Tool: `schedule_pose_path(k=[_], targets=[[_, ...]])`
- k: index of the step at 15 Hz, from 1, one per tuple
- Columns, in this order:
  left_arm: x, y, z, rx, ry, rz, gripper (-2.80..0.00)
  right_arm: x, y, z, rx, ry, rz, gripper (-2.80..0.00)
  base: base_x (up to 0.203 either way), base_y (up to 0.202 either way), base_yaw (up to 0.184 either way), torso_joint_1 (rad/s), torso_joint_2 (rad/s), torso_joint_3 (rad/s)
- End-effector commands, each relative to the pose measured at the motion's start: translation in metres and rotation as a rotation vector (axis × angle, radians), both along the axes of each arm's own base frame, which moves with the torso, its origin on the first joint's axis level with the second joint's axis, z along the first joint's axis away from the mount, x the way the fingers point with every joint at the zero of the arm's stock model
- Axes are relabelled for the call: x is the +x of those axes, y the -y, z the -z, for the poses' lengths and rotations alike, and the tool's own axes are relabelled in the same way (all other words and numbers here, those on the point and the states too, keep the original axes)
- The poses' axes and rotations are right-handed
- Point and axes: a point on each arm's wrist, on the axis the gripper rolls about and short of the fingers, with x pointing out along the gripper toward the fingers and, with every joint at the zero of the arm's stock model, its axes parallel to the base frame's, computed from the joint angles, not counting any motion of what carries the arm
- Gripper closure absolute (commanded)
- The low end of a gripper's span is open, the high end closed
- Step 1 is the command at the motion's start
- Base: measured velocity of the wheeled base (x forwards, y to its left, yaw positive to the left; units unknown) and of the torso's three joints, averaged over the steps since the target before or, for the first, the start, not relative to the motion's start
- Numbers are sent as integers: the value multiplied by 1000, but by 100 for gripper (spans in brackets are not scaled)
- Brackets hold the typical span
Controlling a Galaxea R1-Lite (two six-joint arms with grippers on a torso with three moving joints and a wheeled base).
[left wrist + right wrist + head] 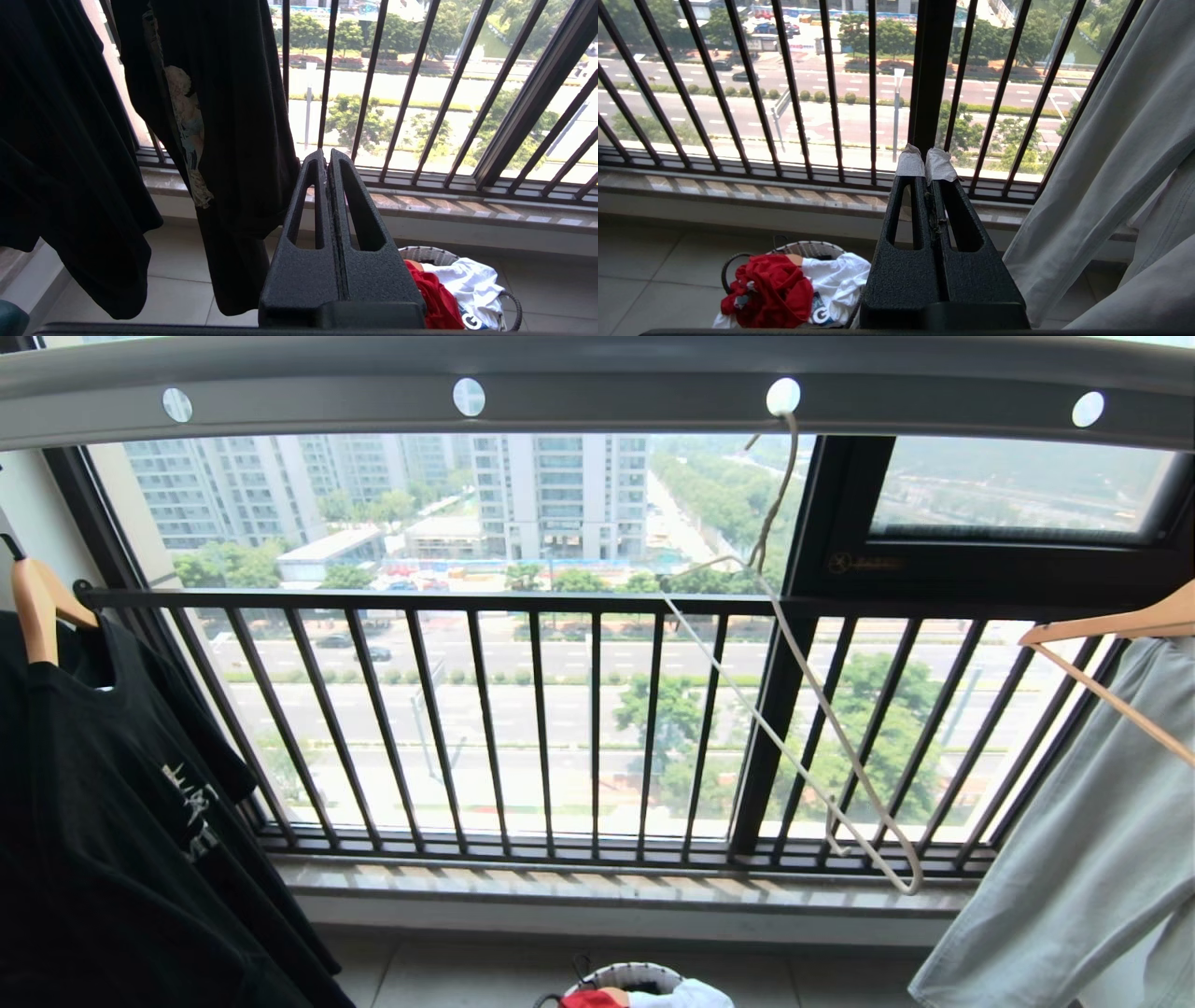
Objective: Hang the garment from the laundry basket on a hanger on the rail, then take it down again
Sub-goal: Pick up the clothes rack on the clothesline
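One red garment (773, 289) lies bunched in the laundry basket (810, 248) on the floor below the window, beside white cloth (838, 277). Above, the cream hanger (803, 709) dangles empty from a hole in the rail (597, 392), in front of the dark railing (541, 728). A black T-shirt (112, 821) hangs left, a pale garment (1083, 859) right. Left gripper (327, 161) and right gripper (927, 163) are both closed, holding nothing, above the basket.

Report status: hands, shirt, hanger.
Left hand and right hand shut, empty. Red T-shirt in round white-rimmed basket. Thin cream hanger bare on grey rail.
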Motion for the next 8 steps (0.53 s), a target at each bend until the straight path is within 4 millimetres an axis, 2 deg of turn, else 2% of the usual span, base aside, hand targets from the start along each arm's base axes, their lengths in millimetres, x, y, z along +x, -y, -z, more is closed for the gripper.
schedule_pose_path(k=[1, 8], targets=[[0, 0, 0, -1, -2, -1, 0, 0, 0, 0, -2, -3, -1, 0, 0, 0, 0, 0, 0, 0], [0, 0, 0, -1, -2, -1, 0, 0, 0, 0, -8, -2, -2, 0, 0, 0, 0, 0, 0, 0]])
